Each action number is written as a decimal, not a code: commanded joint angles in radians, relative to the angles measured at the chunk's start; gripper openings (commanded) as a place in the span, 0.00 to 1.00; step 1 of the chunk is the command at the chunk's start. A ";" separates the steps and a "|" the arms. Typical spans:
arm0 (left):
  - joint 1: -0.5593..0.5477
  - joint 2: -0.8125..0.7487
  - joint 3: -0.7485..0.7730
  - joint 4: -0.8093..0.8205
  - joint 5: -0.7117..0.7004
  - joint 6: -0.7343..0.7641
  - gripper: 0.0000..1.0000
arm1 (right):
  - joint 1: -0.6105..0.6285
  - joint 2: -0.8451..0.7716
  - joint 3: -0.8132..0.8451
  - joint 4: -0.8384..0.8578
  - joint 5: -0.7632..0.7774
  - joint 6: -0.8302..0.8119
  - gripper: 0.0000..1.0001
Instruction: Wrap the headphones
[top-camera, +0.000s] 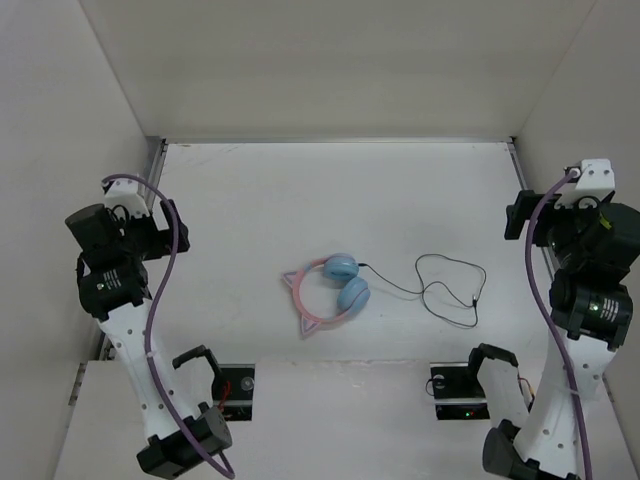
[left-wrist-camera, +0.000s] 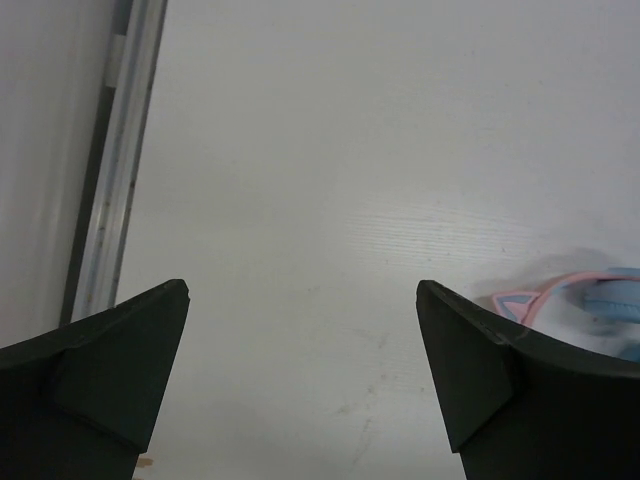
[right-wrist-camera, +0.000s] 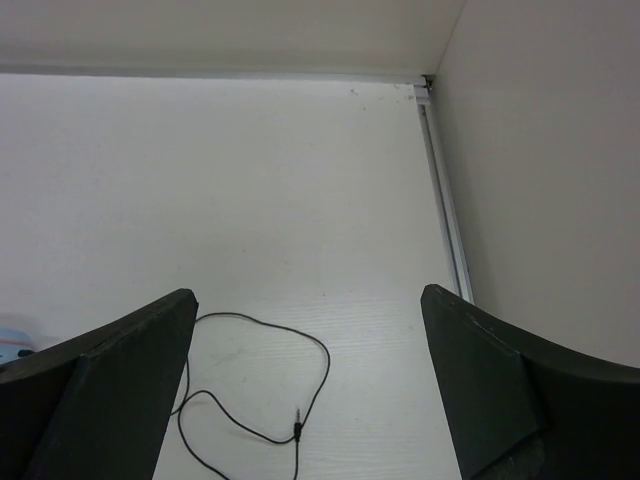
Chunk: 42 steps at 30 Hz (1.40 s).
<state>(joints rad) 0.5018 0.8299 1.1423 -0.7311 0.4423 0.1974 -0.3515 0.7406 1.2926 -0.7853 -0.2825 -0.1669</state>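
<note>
The headphones (top-camera: 335, 285) lie flat at the middle of the white table, with two light blue ear cups and a pink cat-ear headband (top-camera: 302, 303). Their thin black cable (top-camera: 450, 290) runs right from the cups and lies in loose loops, with the plug end (top-camera: 473, 301) free. My left gripper (top-camera: 170, 222) is open and empty, high at the left edge; its wrist view shows part of the headphones (left-wrist-camera: 590, 292) at the right. My right gripper (top-camera: 520, 215) is open and empty at the right edge; the cable loop (right-wrist-camera: 262, 375) and plug (right-wrist-camera: 297, 428) show between its fingers (right-wrist-camera: 130, 380).
White walls close in the table on three sides. Metal rails run along the left edge (top-camera: 155, 165) and the right edge (top-camera: 516, 160). Purple arm cables (top-camera: 165, 300) hang along both arms. Black base mounts (top-camera: 235, 385) sit at the near edge.
</note>
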 joint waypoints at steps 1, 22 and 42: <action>-0.054 0.012 0.059 -0.019 -0.004 -0.078 1.00 | 0.021 -0.058 -0.013 0.075 0.035 0.024 1.00; -0.547 0.242 -0.096 0.125 -0.065 -0.319 0.98 | 0.292 -0.050 -0.446 0.523 0.149 0.113 1.00; -0.815 0.365 -0.271 0.269 -0.243 -0.403 0.89 | 0.499 0.042 -0.559 0.647 0.088 0.152 1.00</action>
<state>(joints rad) -0.2943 1.1709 0.8436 -0.5117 0.2310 -0.1776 0.1246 0.7776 0.7418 -0.2466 -0.1917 -0.0399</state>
